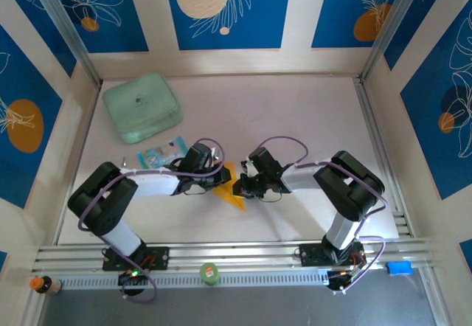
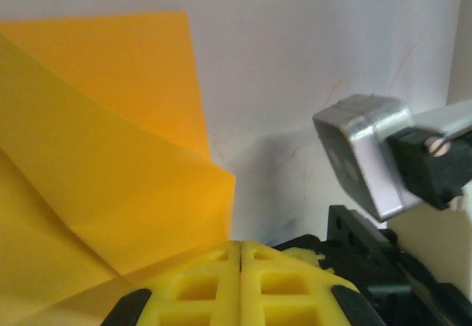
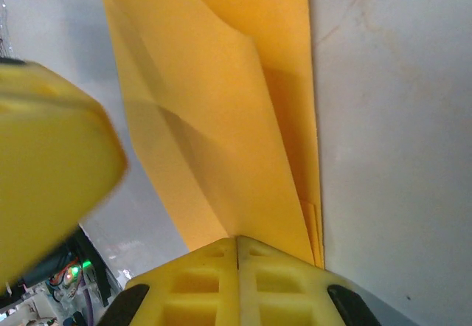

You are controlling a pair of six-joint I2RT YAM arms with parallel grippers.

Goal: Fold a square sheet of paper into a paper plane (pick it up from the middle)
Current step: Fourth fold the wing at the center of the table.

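Item: square sheet of paper (image 1: 237, 202), orange-yellow, partly folded, on the bench (image 1: 310, 119) at frame centre.
Long axis: roughly top-to-bottom in the overhead view.
State, left fingers (image 2: 199, 285): closed; paper just left of the tips.
State, right fingers (image 3: 199, 271): closed; paper runs up-frame from the tips, pinch unclear.
Nearer arm: neither; tips flank the paper.
Open room: upper right; mint-green box (image 1: 141, 108) and packet (image 1: 158, 154) upper left.
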